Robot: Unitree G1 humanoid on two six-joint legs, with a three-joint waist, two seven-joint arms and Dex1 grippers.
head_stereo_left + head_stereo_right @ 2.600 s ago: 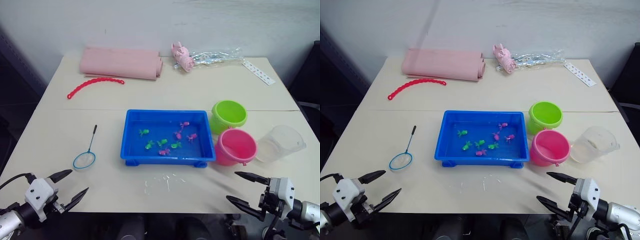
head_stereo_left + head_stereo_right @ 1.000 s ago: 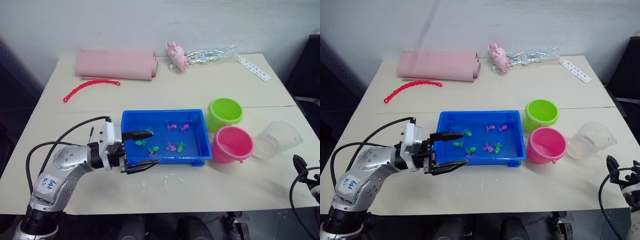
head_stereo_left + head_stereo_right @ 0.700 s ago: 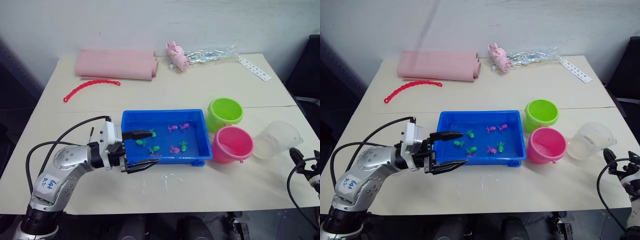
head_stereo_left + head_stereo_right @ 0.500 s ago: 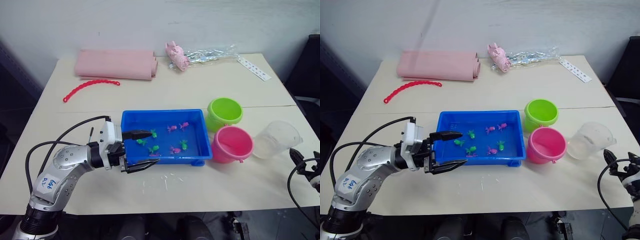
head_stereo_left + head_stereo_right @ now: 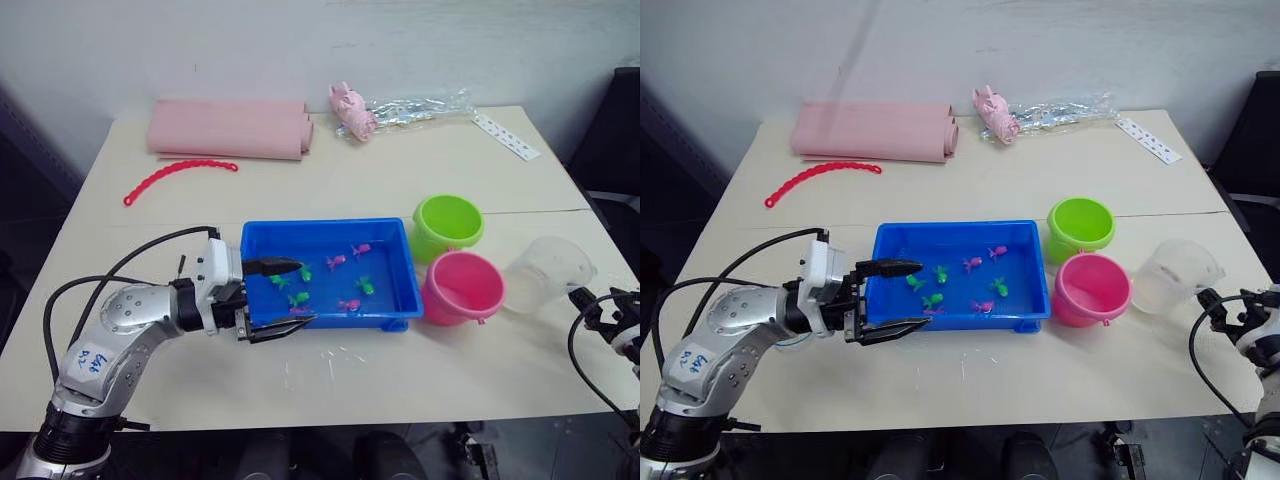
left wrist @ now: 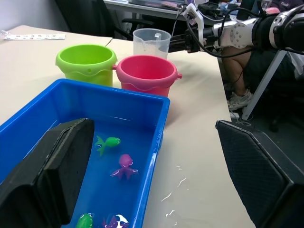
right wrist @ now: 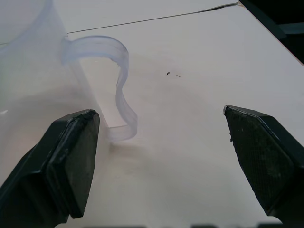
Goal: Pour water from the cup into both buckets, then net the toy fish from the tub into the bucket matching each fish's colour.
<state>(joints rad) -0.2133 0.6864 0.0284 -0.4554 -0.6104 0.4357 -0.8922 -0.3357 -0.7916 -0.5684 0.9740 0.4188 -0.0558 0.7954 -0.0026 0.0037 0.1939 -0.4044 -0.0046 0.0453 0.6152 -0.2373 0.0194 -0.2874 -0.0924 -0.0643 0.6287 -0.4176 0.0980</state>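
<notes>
Left eye view: beige table [image 5: 420,170], white wall [image 5: 300,50] behind.

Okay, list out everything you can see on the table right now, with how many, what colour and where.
tub: one, bright blue, middle of the table near the front.
toy fish: about seven small ones, green and pink, in the tub.
buckets: two, lime green right of the tub, pink in front of the green one.
cup: one, clear, right of the pink bucket.
bead chain: one, red, back left.
rolled cloth: one, pale pink, back left.
plastic bag: one, clear and crinkled, back edge, with a pink item at its left end.
white strip: one, back right.
left pincer: open, straddling the tub's left end.
right pincer: open, beside the cup's handle.
</notes>
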